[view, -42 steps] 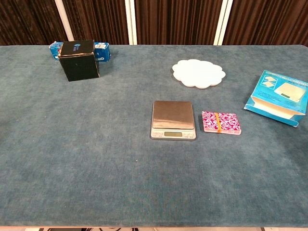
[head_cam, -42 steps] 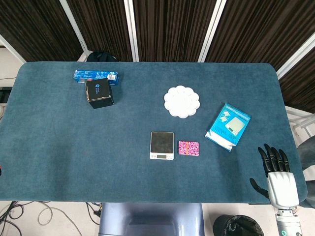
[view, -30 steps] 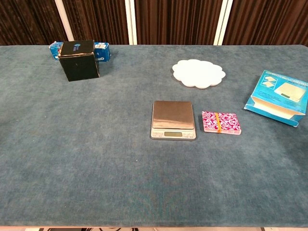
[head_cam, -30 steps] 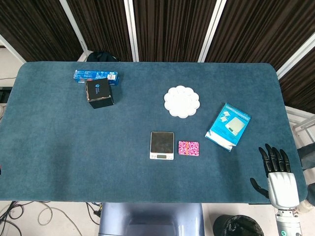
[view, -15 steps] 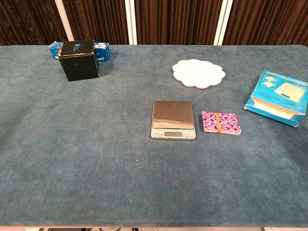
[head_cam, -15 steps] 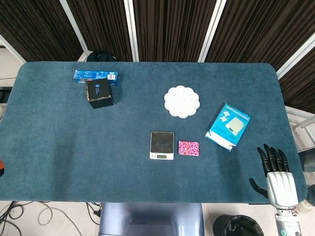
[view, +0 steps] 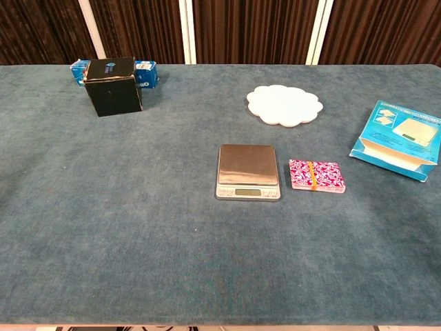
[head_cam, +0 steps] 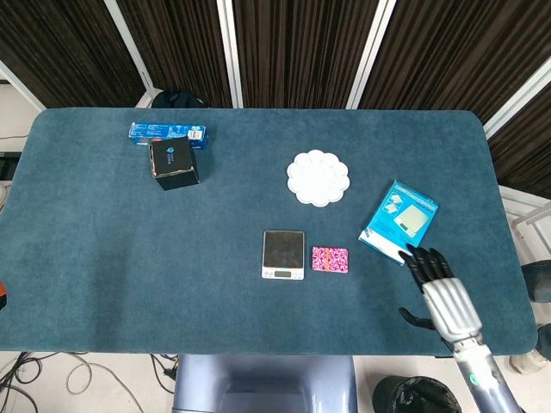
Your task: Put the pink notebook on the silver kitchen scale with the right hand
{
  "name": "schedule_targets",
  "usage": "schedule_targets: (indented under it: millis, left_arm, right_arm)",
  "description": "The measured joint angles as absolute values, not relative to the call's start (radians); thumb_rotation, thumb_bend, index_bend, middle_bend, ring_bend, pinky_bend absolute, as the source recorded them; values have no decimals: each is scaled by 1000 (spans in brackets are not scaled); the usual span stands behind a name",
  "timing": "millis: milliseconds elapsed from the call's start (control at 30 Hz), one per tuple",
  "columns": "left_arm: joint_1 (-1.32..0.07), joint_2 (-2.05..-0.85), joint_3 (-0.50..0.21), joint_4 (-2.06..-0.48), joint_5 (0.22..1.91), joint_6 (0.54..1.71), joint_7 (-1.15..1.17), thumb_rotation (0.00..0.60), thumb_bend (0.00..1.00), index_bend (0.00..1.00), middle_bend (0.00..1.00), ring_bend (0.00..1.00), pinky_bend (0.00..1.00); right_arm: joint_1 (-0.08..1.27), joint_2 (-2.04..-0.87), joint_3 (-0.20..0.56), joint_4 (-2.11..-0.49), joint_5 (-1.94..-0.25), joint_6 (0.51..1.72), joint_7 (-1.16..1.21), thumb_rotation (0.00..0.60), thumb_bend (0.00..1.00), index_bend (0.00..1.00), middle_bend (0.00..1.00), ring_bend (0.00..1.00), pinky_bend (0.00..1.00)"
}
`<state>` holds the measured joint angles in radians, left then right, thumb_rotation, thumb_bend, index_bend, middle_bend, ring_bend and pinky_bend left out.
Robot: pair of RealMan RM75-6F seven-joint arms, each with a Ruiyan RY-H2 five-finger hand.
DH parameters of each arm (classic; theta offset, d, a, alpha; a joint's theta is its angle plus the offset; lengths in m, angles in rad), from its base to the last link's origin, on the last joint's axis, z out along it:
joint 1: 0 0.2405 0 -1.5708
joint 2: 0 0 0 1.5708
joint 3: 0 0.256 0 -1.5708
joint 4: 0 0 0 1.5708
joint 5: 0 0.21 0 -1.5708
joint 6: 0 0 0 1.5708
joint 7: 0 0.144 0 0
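Right hand point(head_cam: 445, 303): seen only in the head view, over the near right part of the table, at about 4 o'clock from the notebook; its fingers are spread and stretched out, holding nothing, the fingertips just short of the light-blue box.
Left hand: only a tip seen, at the left edge of the head view.
Pink notebook point(head_cam: 330, 259) point(view: 316, 175): flat on the blue cloth, just beside the scale at its 3 o'clock, with a narrow gap between them; an orange band crosses its patterned cover.
Silver kitchen scale point(head_cam: 283, 254) point(view: 248, 172): near the table's middle, platform bare, display strip along its near edge.
White plate point(head_cam: 318, 177) point(view: 284, 105): scalloped, at roughly 12 o'clock from the notebook, well apart from it.
Light-blue box point(head_cam: 399, 221) point(view: 400, 139): lies at an angle, about 2 o'clock from the notebook.
Black box point(head_cam: 174, 163) point(view: 114, 85): far left, about 10 o'clock from the scale.
Blue carton point(head_cam: 170, 132) point(view: 145, 72): just behind the black box, partly hidden by it in the chest view.
Table point(head_cam: 129, 258) point(view: 103, 221): covered in blue cloth.
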<state>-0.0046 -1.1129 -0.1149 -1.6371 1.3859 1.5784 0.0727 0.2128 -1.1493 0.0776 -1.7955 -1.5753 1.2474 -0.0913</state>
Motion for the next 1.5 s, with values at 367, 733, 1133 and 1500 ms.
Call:
schedule_targets:
  millis: [367,733,1133,1500]
  left_arm:
    - [-2,-1117,-118,-1641,1377,1584,82,600,667,81,0,0,0]
    - [-1,-1113,-119,-1644,1371,1580,70,600,667,81,0,0,0]
    - [0,-1110,-122,-1648,1364,1578,65,600,667,81,0,0,0]
    - [0,-1109,-123,-1650,1358,1575,64,600,667,81,0,0,0]
  right_arm:
    - [476,-1166,185,-1877,-1137,950,-418,600,279,0,0,0,0]
    - [701,-1390,210,-1883,-648,1032,-823,600,278,0,30,0,0]
    - [823,-1611,219,-1783,-471,1209,-953,600,279,0,152,0,0]
    - [843,-1666,215,-1694,-452,1232,-949,600,278,0,246,14,0]
